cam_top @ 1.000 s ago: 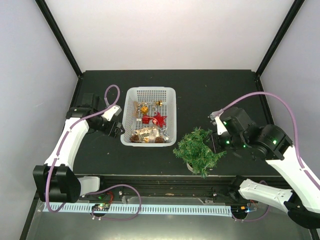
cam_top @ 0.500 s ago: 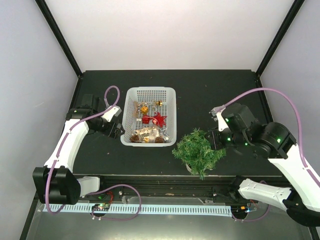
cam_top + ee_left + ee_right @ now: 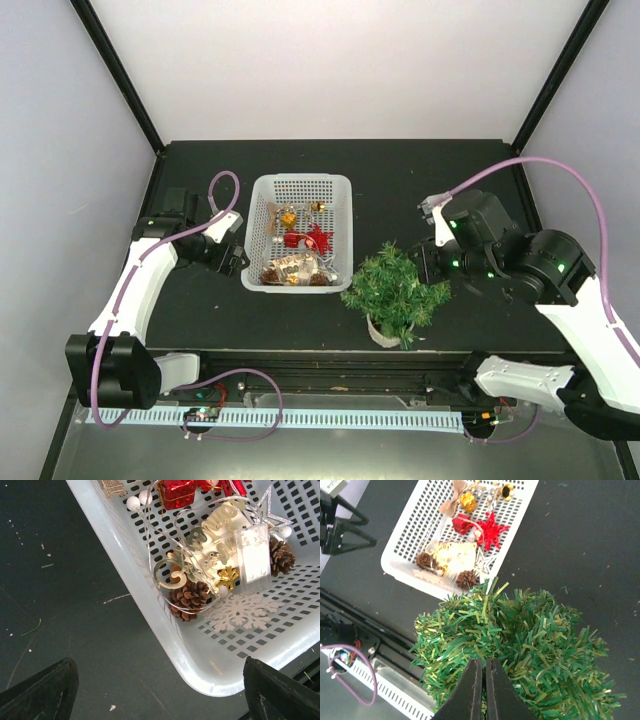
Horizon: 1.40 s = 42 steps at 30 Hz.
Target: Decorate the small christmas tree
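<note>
**Right gripper [image 3: 483,674] nips the small christmas tree [image 3: 393,290] as the left gripper [image 3: 232,260] hangs open beside the white basket [image 3: 258,215]**

The bushy green tree stands in its whitish pot near the front edge of the black table [image 3: 420,180], just off the near right corner of the basket and apart from it. It sits between the basket and the right arm. The right gripper's jaws are pinched tight together, their tips sunk in the needles on the tree's right side and closed on its thin sprigs. The left gripper hovers low at the basket's near left corner with its jaws spread wide, holding nothing. Inside the basket lie a red star [image 3: 315,238], a pine cone [image 3: 189,597], a white snowflake [image 3: 243,612] and gold trinkets.
</note>
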{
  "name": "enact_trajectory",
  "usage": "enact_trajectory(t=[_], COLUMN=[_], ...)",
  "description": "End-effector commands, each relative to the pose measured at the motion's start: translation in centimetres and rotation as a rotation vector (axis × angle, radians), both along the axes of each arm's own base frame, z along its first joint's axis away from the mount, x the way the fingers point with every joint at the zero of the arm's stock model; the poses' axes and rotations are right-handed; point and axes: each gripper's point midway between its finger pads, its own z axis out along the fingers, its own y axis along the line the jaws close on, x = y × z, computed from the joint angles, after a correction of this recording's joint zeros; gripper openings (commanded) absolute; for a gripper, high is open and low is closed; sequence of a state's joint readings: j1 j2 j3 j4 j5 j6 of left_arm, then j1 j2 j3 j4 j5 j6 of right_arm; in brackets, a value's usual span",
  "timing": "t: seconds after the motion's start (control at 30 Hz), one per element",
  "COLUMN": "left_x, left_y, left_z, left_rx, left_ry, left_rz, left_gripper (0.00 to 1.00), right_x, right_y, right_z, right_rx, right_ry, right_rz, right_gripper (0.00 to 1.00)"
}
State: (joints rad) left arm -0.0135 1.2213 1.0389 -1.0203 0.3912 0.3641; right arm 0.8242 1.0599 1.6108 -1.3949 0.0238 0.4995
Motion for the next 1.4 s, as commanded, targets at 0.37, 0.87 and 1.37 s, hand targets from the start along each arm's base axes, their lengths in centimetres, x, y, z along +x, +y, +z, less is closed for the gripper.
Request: enact_trajectory(t=[0.37,0.87,1.37], left_x=[0.5,0.5,0.6], left_y=[0.2,0.1,0.2], left_z=[0.7,0.6,0.2], left_rx=[0.003,-0.009,-0.003], left_ry=[-0.048,-0.058,-0.052], left_rz=[0.028,0.037,0.044], left_gripper=[0.90,0.91,0.91], right_x=[7.1,11.4,11.7], right_y=[1.6,5.3,3.1], right_z=[2.2,2.1,-2.3], right_rx=[-0.125,-0.184,-0.386], right_ry=[-0.193,-0.223,-0.185], right_rz=[-0.123,-0.116,-0.133], right_gripper=[0.01,0.01,0.05])
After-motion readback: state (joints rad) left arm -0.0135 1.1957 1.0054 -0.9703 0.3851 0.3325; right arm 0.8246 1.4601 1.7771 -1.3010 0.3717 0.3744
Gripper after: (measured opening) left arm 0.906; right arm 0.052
